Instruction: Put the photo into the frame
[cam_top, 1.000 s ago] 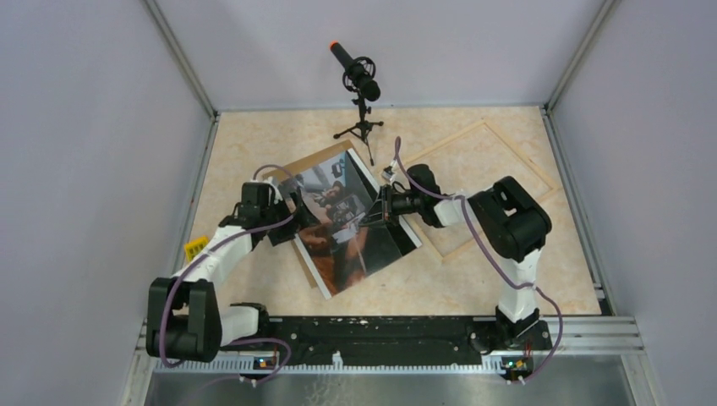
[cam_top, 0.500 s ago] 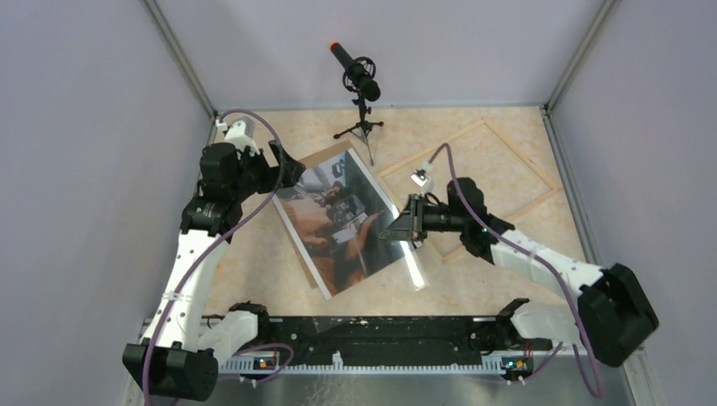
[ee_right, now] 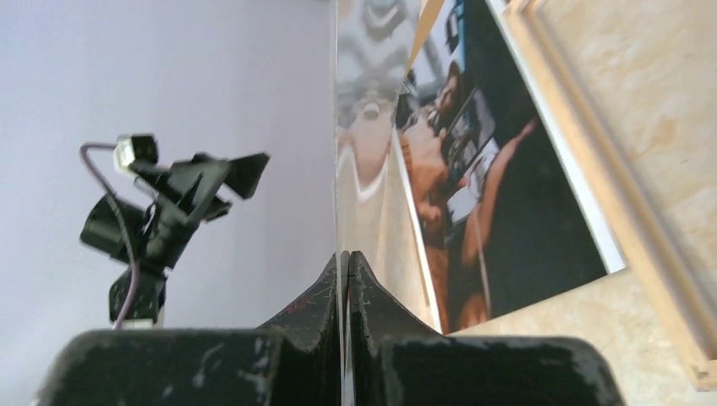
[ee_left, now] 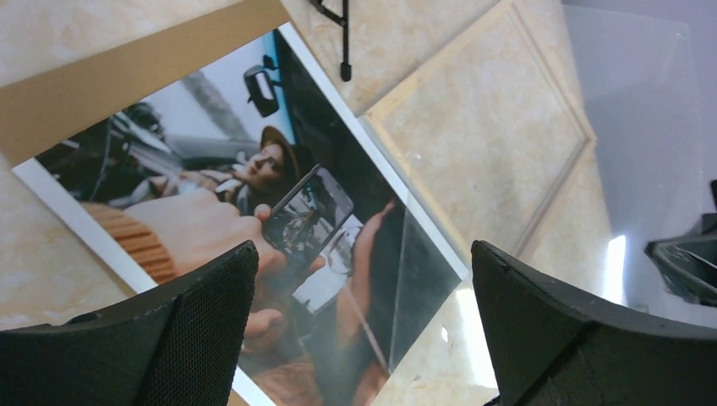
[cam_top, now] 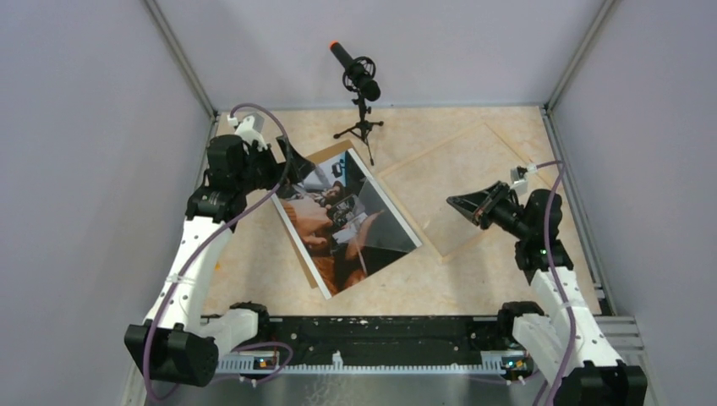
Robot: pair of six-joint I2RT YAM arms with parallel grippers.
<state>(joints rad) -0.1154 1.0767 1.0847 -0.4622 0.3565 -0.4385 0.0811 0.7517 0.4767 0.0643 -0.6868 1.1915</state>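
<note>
Frame [cam_top: 431, 149] is laid flat on the right back part of the pale surface [cam_top: 254, 254], its whitish wood border turned at an angle, and nothing is seen lying inside it. Photo [cam_top: 342, 224] is found left of centre, outside the frame, face up, with its dark picture of people and its white margins in plain sight. It is laid over a brown board [ee_left: 144, 72], of which only a strip at the far edge is shown. The photo's right corner is placed just beside the frame's near-left rail.

Now the clear pane [ee_right: 359, 127]: it is held roughly level by the right end effector [cam_top: 452, 203], whose fingers are pinched tight on its thin edge above the frame. The left end effector [ee_left: 362, 254] is spread fully wide over the far-left corner of the photo, and nothing is gripped by it. A microphone on a small tripod [cam_top: 359, 80] is stood at the back.
</note>
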